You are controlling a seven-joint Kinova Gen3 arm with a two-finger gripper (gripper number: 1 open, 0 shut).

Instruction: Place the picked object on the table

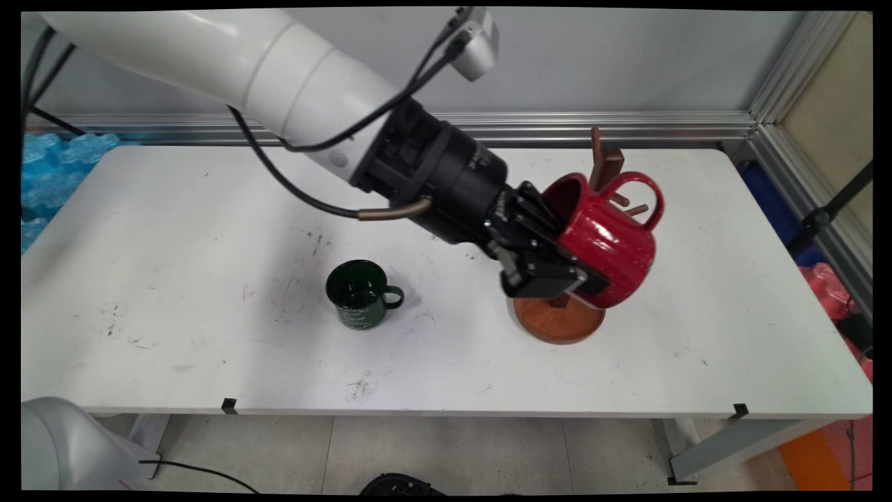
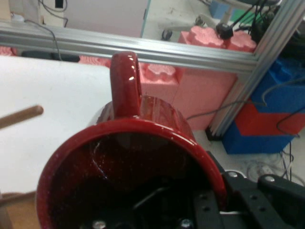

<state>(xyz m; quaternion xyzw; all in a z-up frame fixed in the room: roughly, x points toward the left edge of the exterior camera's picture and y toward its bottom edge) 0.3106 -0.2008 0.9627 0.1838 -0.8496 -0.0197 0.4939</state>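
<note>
My gripper (image 1: pixel 566 259) is shut on the wall of a red mug (image 1: pixel 610 240), one finger inside and one outside. The mug is lifted and tilted, its mouth toward the arm and its handle (image 1: pixel 644 195) up and to the right. It hangs over a wooden mug tree: round base (image 1: pixel 557 322), upright post (image 1: pixel 605 162), short pegs (image 1: pixel 633 208) just behind the handle. In the hand view the red mug (image 2: pixel 128 162) fills the frame with its handle (image 2: pixel 126 83) pointing up, and one peg (image 2: pixel 21 116) pokes in from the left.
A dark green mug (image 1: pixel 360 293) stands upright on the white table (image 1: pixel 209 230), left of the tree's base, handle to the right. Blue foam blocks (image 1: pixel 49 167) lie past the table's left end. An aluminium frame rail (image 1: pixel 613 125) runs behind the table.
</note>
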